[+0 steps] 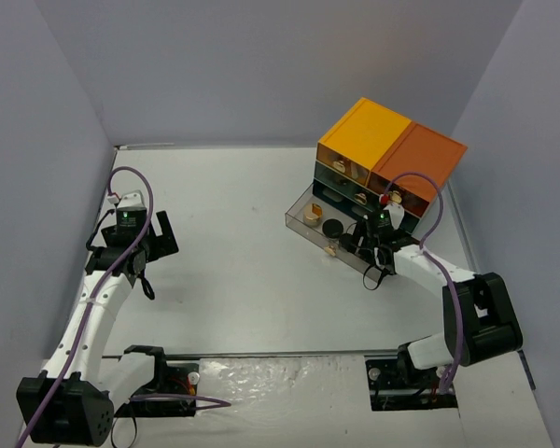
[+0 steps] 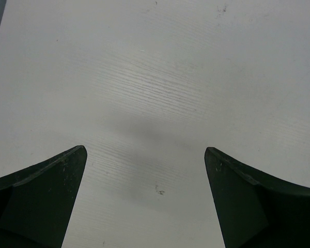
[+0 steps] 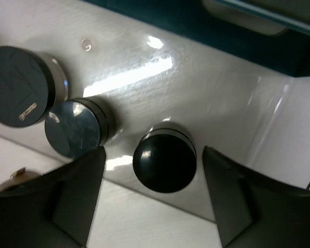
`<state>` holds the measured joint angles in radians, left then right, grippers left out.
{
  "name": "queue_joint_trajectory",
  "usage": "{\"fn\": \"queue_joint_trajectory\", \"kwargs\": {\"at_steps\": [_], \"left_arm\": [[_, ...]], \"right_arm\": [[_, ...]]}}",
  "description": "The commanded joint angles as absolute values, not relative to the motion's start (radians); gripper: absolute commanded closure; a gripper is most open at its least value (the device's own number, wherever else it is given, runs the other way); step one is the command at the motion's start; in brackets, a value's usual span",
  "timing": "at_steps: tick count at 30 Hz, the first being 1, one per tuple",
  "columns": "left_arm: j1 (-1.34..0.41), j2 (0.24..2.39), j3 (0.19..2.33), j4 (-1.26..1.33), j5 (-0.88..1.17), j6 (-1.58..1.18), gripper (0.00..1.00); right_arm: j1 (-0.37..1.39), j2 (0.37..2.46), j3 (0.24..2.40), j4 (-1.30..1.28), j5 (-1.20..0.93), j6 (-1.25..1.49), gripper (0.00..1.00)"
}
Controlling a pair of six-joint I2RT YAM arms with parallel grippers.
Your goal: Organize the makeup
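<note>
Three black jars stood in the open drawer, the right jaws apart around the nearest, not gripping. The left jaws hung wide above the table. Sorting looked nearly finished.

The white desk carries one orange-topped drawer box at 2 o'clock. Its clear lower drawer extends toward 7 o'clock.

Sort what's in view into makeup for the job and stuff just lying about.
Job: flat-lidded black jar, glossy black jar, domed black jar, tan compact.
Not makeup: orange-topped drawer box, its open clear drawer, table.
</note>
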<state>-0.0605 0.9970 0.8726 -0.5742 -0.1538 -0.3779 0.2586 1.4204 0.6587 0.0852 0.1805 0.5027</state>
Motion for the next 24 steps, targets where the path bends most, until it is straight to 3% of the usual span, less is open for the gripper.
{"fn": "queue_joint_trajectory", "kwargs": {"at_steps": [1,12,17,24], "left_arm": [[-0.054,0.992,0.905,-0.528,-0.148,-0.365,0.03],[-0.054,0.991,0.905,-0.527,-0.136,-0.367,0.03],[-0.054,0.989,0.904,-0.528,-0.135,-0.368,0.03],[-0.054,0.976,0.904,-0.532,-0.144,-0.369,0.03]], "right_arm": [[0.253,1.324,0.678,0.042,0.224,0.491,0.22],[0.346,1.172,0.896,-0.066,0.1,0.288,0.15],[0.5,1.231,0.988,-0.075,-0.029,0.158,0.07],[0.679,1.406,1.047,-0.068,-0.101,0.041,0.05]]}}
